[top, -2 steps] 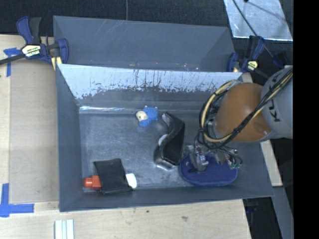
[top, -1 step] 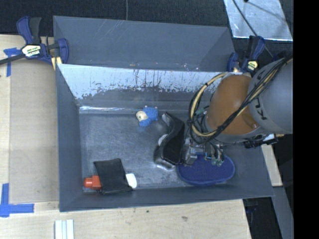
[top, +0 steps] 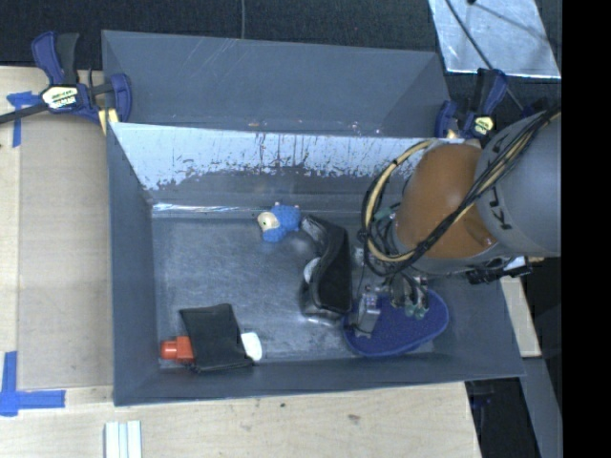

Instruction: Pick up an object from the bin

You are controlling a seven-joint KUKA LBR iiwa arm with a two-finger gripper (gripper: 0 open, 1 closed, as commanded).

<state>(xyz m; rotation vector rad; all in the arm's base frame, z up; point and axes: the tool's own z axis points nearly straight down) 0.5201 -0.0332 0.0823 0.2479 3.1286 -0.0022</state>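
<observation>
My gripper (top: 368, 309) is low in the bin's front right part, below the arm's orange cover. It hangs over the left edge of a flat, dark blue oval thing (top: 412, 328) lying by the right wall. Just left of the gripper lies a black curved object with a silvery rim (top: 327, 273), close to it or touching it; which, I cannot make out. Nothing is visibly held.
A small blue thing with a pale yellow cap (top: 274, 223) lies near the back wall, at the middle. A black pouch-like thing (top: 212, 338) with an orange piece (top: 176, 349) and a white piece (top: 250, 345) lies at the front left. The arm and its cables cover the right side.
</observation>
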